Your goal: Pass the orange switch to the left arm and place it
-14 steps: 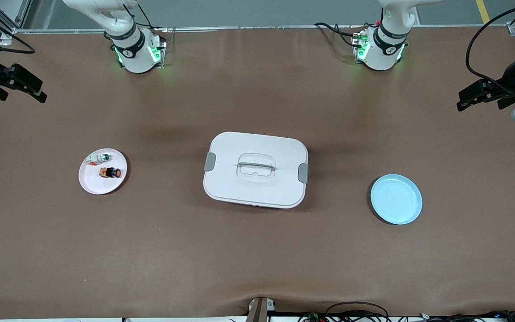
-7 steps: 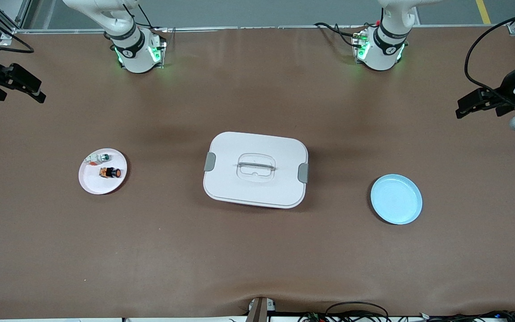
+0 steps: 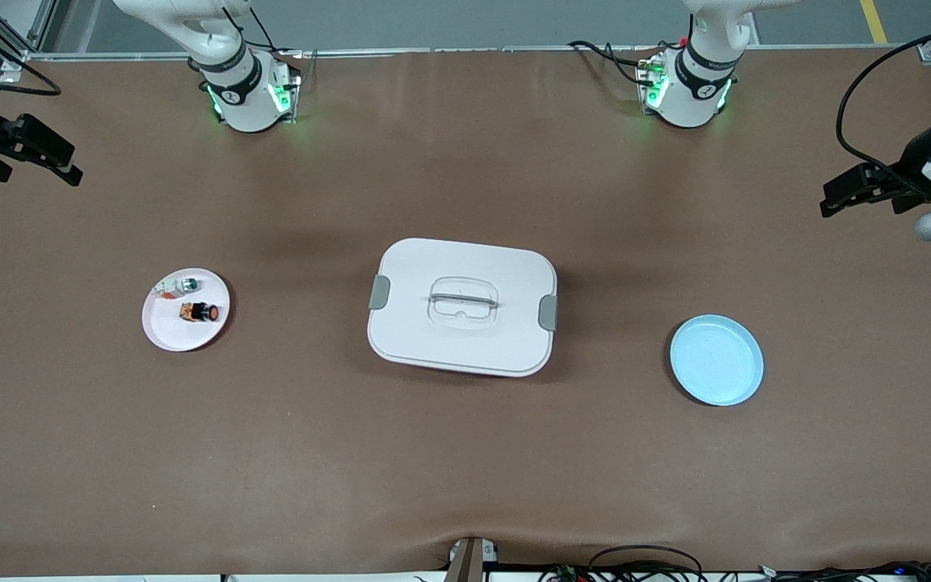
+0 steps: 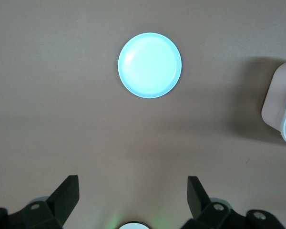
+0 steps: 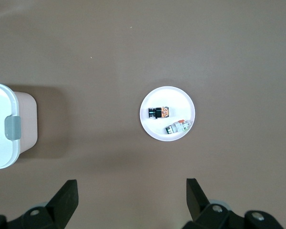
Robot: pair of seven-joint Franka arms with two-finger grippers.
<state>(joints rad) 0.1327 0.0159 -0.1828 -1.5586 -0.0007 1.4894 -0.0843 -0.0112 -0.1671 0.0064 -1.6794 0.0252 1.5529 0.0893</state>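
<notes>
The orange switch (image 3: 199, 311) (image 5: 159, 112) lies on its side on a small white plate (image 3: 166, 333) (image 5: 168, 94) toward the right arm's end of the table. The white lidded box (image 3: 462, 307) (image 5: 2, 126) (image 4: 280, 102) stands in the table's middle. My right gripper (image 3: 73, 171) (image 5: 131, 188) hangs open and empty, high over the table's edge at its own end. At the other end, my left gripper (image 3: 825, 202) (image 4: 132, 186) is open and empty too, up in the air.
A small white-and-green part (image 3: 183, 284) (image 5: 178, 127) shares the white plate with the switch. An empty light-blue plate (image 3: 716, 360) (image 4: 149, 65) sits toward the left arm's end. Cables run along the table's near edge.
The left gripper has shifted and turned slightly at its end of the table. The right gripper has barely moved. Nothing on the table has changed.
</notes>
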